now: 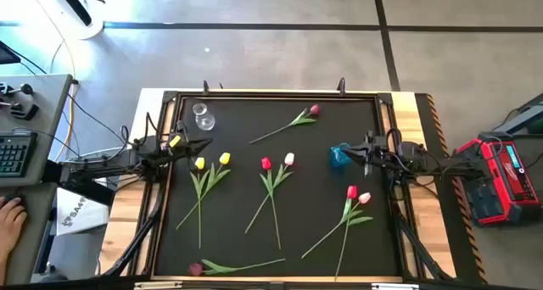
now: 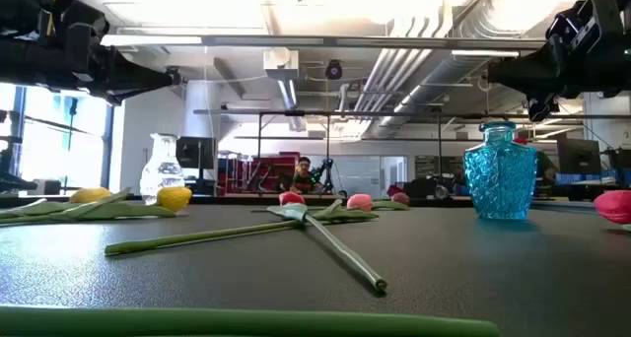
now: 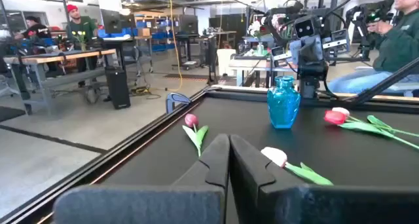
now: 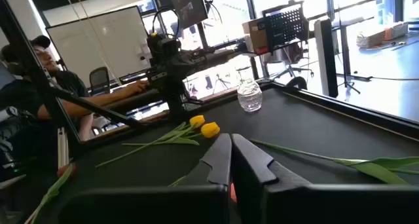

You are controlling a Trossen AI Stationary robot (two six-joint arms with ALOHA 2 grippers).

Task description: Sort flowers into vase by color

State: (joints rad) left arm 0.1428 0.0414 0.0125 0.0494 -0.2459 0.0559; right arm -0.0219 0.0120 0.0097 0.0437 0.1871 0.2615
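Note:
Several artificial tulips lie flat on the black mat: two yellow ones [image 1: 212, 161], a red one [image 1: 265, 163] beside a pale pink one [image 1: 289, 159], a red and pink pair [image 1: 357, 194], a pink one [image 1: 314, 110] near the far edge, and a maroon one [image 1: 196, 269] at the near edge. A clear glass vase [image 1: 202, 116] stands far left. A blue glass vase [image 1: 339, 156] stands at the right. My left gripper [image 3: 229, 152] is shut and hovers at the left edge, near the yellow heads. My right gripper [image 4: 230, 155] is shut, raised beside the blue vase [image 2: 501, 169].
A raised black frame [image 1: 386, 120] borders the mat, with wooden table edges outside it. A red and black case [image 1: 501, 175] sits to the right of the table. A person's hand [image 1: 10, 212] rests at a desk on the left. People sit beyond the table in both wrist views.

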